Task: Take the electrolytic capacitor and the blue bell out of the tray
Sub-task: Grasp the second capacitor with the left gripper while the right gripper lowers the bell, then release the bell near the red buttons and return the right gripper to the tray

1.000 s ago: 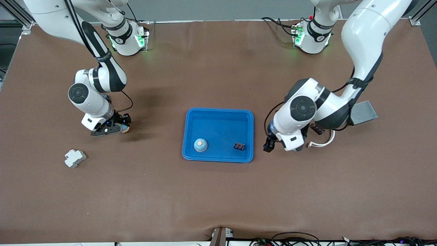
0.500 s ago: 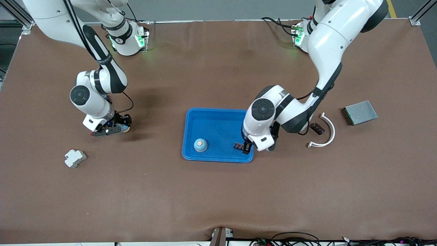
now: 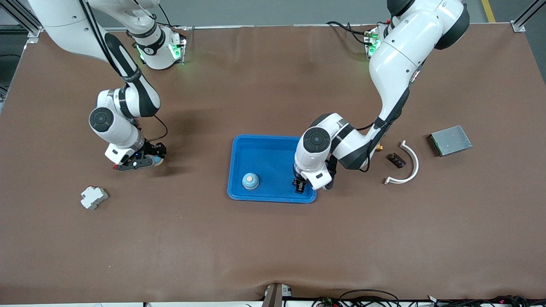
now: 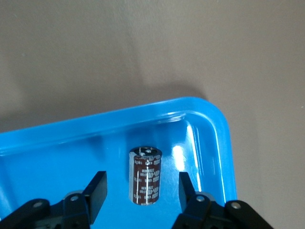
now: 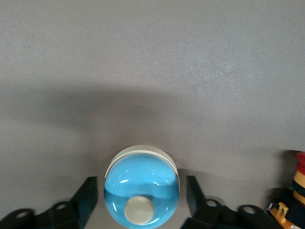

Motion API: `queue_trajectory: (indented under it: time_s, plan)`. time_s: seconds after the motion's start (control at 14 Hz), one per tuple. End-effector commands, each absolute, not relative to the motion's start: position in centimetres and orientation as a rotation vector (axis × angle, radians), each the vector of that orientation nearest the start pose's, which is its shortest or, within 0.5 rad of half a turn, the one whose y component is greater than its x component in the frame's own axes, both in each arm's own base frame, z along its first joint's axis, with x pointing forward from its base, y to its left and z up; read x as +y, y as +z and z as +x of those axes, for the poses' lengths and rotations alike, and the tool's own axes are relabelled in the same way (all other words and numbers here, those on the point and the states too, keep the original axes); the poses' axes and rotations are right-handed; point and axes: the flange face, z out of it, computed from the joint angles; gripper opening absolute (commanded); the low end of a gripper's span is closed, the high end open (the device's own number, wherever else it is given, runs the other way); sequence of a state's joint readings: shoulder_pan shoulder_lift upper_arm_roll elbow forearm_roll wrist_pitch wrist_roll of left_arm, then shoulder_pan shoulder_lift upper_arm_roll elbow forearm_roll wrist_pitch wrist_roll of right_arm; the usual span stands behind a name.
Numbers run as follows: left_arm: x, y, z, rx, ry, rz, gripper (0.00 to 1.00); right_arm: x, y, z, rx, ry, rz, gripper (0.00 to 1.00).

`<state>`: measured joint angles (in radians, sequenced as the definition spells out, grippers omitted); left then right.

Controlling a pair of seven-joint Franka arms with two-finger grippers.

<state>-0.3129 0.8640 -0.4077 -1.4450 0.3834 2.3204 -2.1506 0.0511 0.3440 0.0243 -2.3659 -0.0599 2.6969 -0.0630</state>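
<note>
A blue tray [image 3: 273, 153] lies mid-table. A dark brown capacitor [image 4: 146, 176] lies on its side in the tray's corner nearest the front camera, toward the left arm's end. My left gripper [image 3: 300, 186] is low over it, open, with its fingers [image 4: 97, 193] on either side and apart from it. A blue bell with a cream button [image 3: 250, 181] stands in the tray. A second blue bell [image 5: 141, 188] stands on the bare table. My right gripper [image 3: 147, 161] is open around it, fingers [image 5: 88, 198] not touching.
A white clip-shaped part [image 3: 94, 197] lies nearer the front camera than the right gripper. Toward the left arm's end lie a white curved strip [image 3: 407, 164], a small dark chip [image 3: 396, 160], a small orange piece [image 3: 379, 147] and a grey metal box [image 3: 450, 140].
My left arm swung from beside the white curved strip to over the tray's corner and came down around the capacitor. My right gripper barely shifted at its bell.
</note>
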Motion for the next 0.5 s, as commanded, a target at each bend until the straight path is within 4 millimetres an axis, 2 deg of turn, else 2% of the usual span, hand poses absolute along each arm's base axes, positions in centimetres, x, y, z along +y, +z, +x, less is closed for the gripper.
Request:
queue_trajectory:
  time_s: [0.0, 0.07, 0.21, 0.43]
  plan:
    - [-44.2, 19.9, 58.9, -2.002, -0.014, -2.558, 0.65, 4.4, 19.1, 50.5, -0.292, 0.018, -3.139, 1.0]
    - [-44.2, 19.9, 58.9, -1.999, -0.014, -2.56, 0.62, 5.0, 20.3, 50.8, -0.277, 0.037, -3.141, 1.0]
    - [-44.2, 19.5, 58.6, -1.99, -0.012, -2.559, 0.54, 8.3, 24.2, 51.7, -0.16, 0.068, -3.15, 1.0]
    - [-44.1, 18.2, 58.4, -1.974, 0.0, -2.552, 0.38, 16.0, 30.5, 53.3, 0.005, 0.137, -3.16, 1.0]
